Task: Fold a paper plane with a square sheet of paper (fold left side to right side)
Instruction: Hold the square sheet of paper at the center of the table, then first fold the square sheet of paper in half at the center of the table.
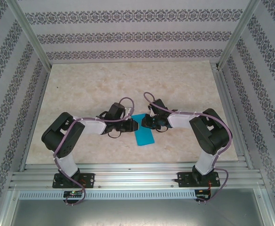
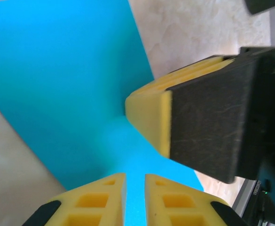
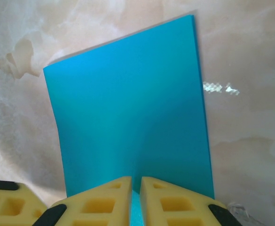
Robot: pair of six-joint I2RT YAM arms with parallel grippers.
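**Both grippers nearly shut over the blue sheet at mid-table**

You had the two arms bent inward so that their wrists met just below the centre of the overhead frame. The square sheet of paper (image 1: 143,134) lay between them on the marbled table (image 1: 90,89), bright cyan and unmarked. From above it read as an oblong, longer than wide, tilted slightly, with its lower end reaching towards the bottom of the frame. Whether it was doubled over I cannot tell.

Your left gripper (image 2: 135,183) sat at the bottom edge of its own wrist view. Its yellow fingers (image 2: 97,200) were drawn together until just a thin strip of cyan showed between them, with the sheet passing beneath them. The paper spread away from them and filled the upper left of that frame, flat on the table surface on that side.

Your right gripper (image 3: 136,186) was in the same state at the bottom centre of its wrist view, pressed onto the sheet's near edge with a sliver of blue in the slit. From there the paper spread up the frame, its top edge slanting from upper left to upper right.

In the left wrist view, the right gripper's fingers (image 2: 149,113) came in from the right, their tips touching the paper just above your left fingers.
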